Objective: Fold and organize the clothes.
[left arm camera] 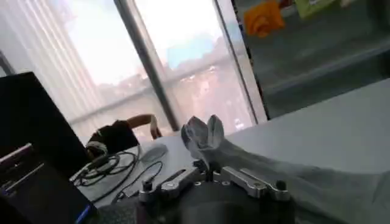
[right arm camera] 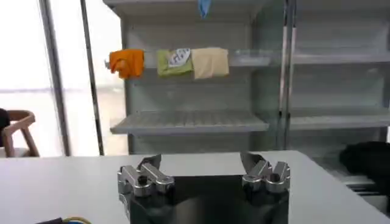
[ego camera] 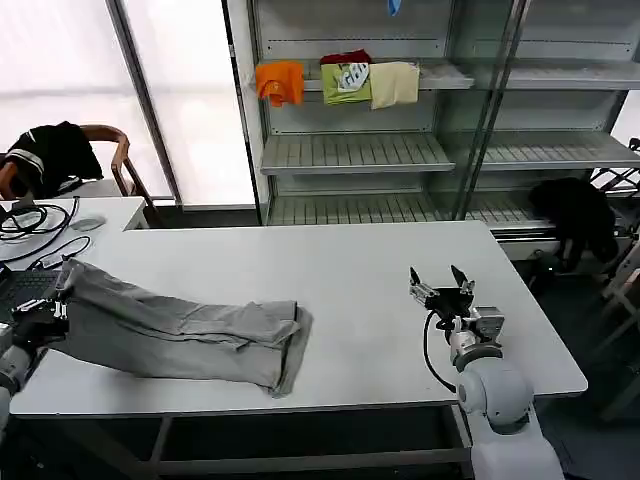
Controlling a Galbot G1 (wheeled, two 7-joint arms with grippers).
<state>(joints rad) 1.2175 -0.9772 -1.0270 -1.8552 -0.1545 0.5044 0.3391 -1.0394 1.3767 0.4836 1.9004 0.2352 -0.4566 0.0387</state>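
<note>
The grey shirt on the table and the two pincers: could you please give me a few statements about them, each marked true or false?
1. The grey shirt lies on the left part of the white table. True.
2. The left pincer is shut on the shirt's left end. True; a bunch of cloth sticks up between its fingers in the left wrist view.
3. The right pincer holds the shirt's other end. False; it is open and holds nothing, over bare table to the right of the shirt.
4. The shirt is spread flat with its sleeves out. False; it lies bunched in a long, creased strip.
</note>
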